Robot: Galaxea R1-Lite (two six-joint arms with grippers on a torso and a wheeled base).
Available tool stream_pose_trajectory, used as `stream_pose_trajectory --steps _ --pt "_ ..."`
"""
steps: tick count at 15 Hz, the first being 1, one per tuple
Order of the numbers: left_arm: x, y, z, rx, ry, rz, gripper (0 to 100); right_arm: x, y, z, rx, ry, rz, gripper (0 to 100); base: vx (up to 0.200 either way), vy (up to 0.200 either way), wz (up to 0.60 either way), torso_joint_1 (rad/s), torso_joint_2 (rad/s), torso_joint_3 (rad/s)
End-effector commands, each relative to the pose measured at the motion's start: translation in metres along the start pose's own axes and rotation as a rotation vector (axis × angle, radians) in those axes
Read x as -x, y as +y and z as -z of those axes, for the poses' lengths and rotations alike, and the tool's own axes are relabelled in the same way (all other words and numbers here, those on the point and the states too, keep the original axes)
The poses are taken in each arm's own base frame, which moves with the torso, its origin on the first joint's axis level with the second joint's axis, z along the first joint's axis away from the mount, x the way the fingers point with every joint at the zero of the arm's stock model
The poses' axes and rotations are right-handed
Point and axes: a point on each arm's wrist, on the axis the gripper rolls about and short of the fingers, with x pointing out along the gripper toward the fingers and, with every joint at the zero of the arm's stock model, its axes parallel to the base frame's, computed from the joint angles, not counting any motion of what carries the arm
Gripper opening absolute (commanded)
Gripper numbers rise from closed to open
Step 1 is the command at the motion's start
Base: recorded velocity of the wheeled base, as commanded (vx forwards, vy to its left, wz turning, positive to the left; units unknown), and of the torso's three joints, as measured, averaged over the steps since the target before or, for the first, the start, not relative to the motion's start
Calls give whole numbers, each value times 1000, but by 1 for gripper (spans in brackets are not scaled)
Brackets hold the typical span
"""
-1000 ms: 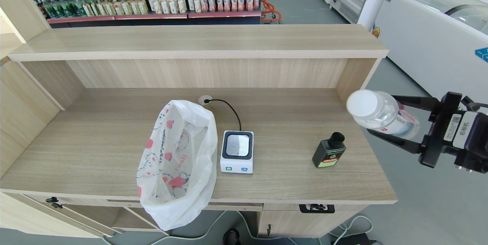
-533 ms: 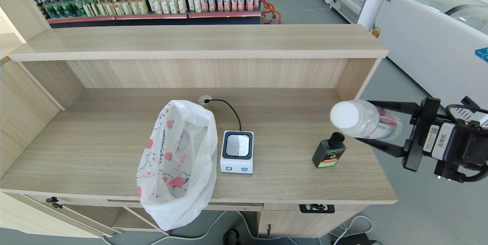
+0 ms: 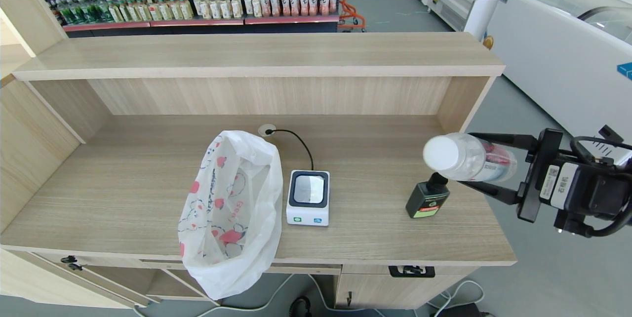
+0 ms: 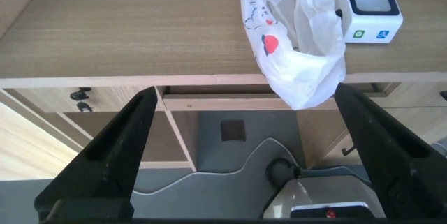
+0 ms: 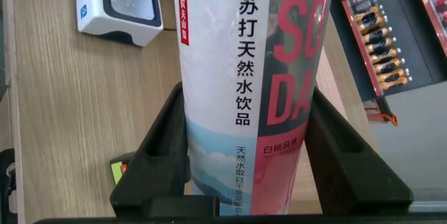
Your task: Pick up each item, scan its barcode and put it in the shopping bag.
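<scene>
sideways, right gripper (image 3: 467,159) holds bottle (image 3: 456,158); shopping bag (image 3: 266,188) open.

Bottle (image 5: 248,77) label: dark printed characters, big red letters. Scanner (image 3: 308,197): green, blue icon stickers.

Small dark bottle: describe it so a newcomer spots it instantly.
On the wooden counter, look right of the white scanner. The small dark bottle stands upright near the right end. Unlike the clear bottle in the right tool, it is squat, black, green-labelled.

One shopping bag (image 3: 269,193), one scanner (image 3: 308,197), one clear bottle (image 3: 469,161), one small dark bottle (image 3: 427,201).
</scene>
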Motion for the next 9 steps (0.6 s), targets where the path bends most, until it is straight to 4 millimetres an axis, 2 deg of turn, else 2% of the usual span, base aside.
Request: stream_pose_trajectory --steps 1,6,9 --pt "0 0 0 0 0 1 100 -2 1 0 -2 -8 -8 0 0 200 0 7 -2 -2" --pt "0 0 0 0 0 1 100 -10 4 1 -8 -22 -25 0 0 200 0 4 3 4" --pt "0 0 0 0 0 1 100 -27 6 16 5 -33 -2 0 0 200 0 -1 2 1"
